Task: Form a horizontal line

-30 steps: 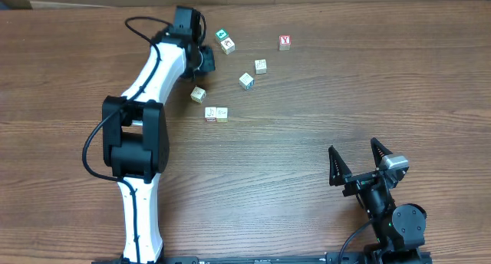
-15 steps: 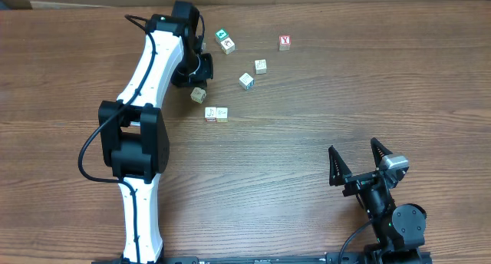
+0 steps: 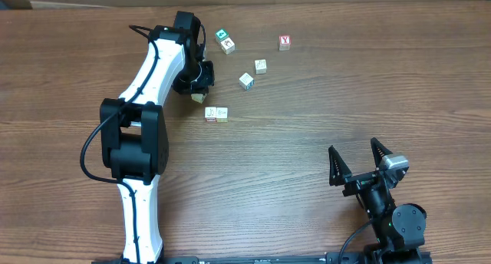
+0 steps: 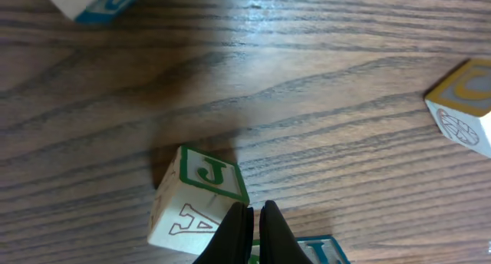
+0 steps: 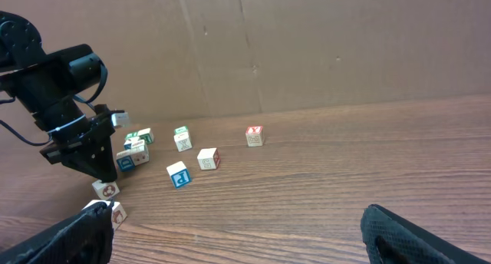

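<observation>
Wood table (image 3: 322, 126) | left pincer (image 4: 252, 213) shut at J cube (image 4: 196, 202) | Y cube (image 3: 285, 42) apart

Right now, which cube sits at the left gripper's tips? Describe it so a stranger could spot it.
Follow the white left arm to its shut gripper. The wooden cube at its fingertips lies just beyond and left of the touching pair of cubes. Alone among its neighbours, it shows a green-framed J on top and an A on its side.

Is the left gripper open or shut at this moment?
Shut. The left gripper's two fingers press together with nothing between them, beside the J cube.
</observation>
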You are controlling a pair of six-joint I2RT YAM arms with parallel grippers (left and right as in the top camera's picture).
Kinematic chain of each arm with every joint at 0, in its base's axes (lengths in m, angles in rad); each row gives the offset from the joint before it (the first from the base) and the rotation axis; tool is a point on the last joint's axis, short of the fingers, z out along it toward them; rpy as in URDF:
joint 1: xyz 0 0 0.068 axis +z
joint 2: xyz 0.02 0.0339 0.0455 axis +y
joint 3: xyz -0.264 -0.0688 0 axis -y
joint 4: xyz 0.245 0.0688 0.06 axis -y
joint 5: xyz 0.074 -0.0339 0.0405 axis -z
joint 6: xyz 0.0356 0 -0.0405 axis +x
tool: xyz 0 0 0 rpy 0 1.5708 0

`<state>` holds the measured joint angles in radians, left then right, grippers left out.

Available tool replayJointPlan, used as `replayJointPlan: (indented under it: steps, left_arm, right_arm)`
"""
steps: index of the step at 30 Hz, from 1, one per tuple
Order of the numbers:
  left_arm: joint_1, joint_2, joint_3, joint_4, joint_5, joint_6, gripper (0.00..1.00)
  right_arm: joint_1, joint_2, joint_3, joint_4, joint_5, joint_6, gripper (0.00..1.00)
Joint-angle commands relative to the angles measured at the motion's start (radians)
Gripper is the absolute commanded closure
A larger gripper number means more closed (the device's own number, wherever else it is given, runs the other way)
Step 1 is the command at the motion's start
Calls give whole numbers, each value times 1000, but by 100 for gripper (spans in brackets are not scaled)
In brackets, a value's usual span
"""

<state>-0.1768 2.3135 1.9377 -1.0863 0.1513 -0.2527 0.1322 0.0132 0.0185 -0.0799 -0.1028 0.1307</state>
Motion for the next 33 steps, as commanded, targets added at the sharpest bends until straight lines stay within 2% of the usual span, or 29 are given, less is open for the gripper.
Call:
replayJointPlan:
  steps: [1, 7, 12, 16, 21, 26, 29, 33]
  left_arm:
    - [2, 15, -32, 0, -136, 20, 96]
    - [25, 15, -32, -8, -317, -20, 96]
    - [64, 15, -28, 2, -380, -60, 96]
    - [108, 14, -18, 59, -378, -62, 95]
    - [150, 14, 52, 61, -299, -61, 95]
    - [156, 14, 193, -27, -223, -61, 96]
    - [154, 14, 293, -145, -172, -73, 96]
    - [154, 14, 337, -315, -159, -133, 96]
  right_arm:
    - [-3, -5, -10, 3, 7, 2, 0]
    - [-3, -5, -10, 3, 7, 2, 0]
    - [-3, -5, -10, 3, 7, 2, 0]
    - [-3, -5, -10, 3, 7, 2, 0]
    - [-3, -5, -10, 3, 7, 2, 0]
    - [-3, -5, -10, 3, 7, 2, 0]
    - [-3, -5, -10, 3, 7, 2, 0]
    - [-3, -5, -10, 3, 7, 2, 0]
